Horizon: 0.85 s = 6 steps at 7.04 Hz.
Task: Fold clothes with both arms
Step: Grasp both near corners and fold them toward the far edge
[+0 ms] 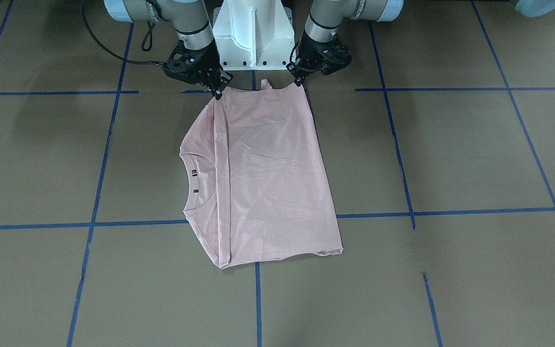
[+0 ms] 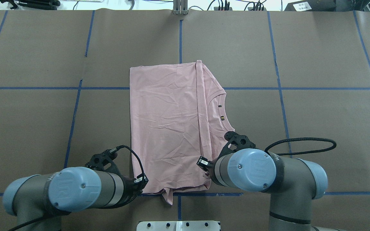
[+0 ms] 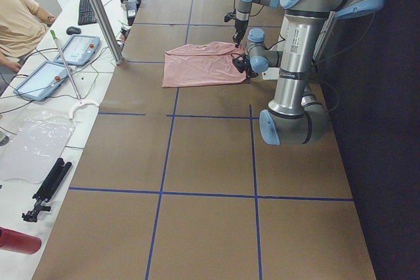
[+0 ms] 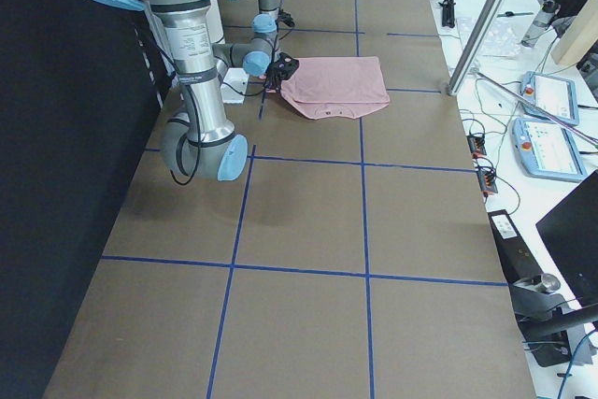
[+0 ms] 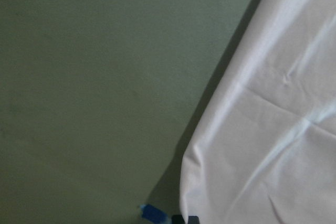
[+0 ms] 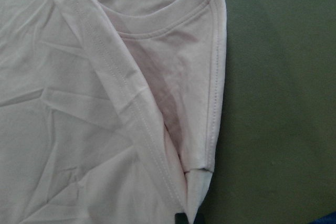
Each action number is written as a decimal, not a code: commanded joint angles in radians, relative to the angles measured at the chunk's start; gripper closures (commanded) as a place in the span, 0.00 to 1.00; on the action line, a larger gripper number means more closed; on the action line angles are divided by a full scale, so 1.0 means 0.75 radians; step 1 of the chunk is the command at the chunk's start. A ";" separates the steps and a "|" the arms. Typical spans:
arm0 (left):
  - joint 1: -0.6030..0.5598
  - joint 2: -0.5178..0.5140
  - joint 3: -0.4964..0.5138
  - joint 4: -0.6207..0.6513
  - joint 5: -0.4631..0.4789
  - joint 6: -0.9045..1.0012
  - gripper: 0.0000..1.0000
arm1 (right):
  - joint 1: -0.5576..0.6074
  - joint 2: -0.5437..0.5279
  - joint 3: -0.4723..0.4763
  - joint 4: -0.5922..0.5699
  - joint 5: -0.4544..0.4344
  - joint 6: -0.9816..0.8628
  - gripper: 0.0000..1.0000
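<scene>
Claws work at the table's point(image 1: 451, 159) robot-side edge, midway along: the left claw point(image 1: 299, 82) and right claw point(image 1: 218, 92) each pinch a near corner of the pink shirt point(image 1: 268, 178), which lies flat and part-folded. Raising both corners level and carrying them evenly to the far edge should keep the fold square. Only blue tape lines point(image 1: 451, 211) lie ahead.
</scene>
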 commanded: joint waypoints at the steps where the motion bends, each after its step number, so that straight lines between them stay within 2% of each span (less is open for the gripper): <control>1: -0.054 -0.061 -0.313 0.307 -0.006 -0.002 1.00 | 0.003 -0.153 0.267 -0.005 0.030 0.001 1.00; 2: -0.184 -0.113 -0.233 0.306 -0.008 0.018 1.00 | 0.119 -0.126 0.197 0.003 0.065 -0.015 1.00; 3: -0.319 -0.222 -0.062 0.308 -0.010 0.130 1.00 | 0.268 0.037 0.040 -0.001 0.161 -0.131 1.00; 5: -0.448 -0.244 0.189 0.177 -0.004 0.257 1.00 | 0.459 0.301 -0.325 0.014 0.263 -0.177 1.00; 6: -0.481 -0.254 0.291 0.092 -0.002 0.296 1.00 | 0.496 0.450 -0.524 0.014 0.290 -0.179 1.00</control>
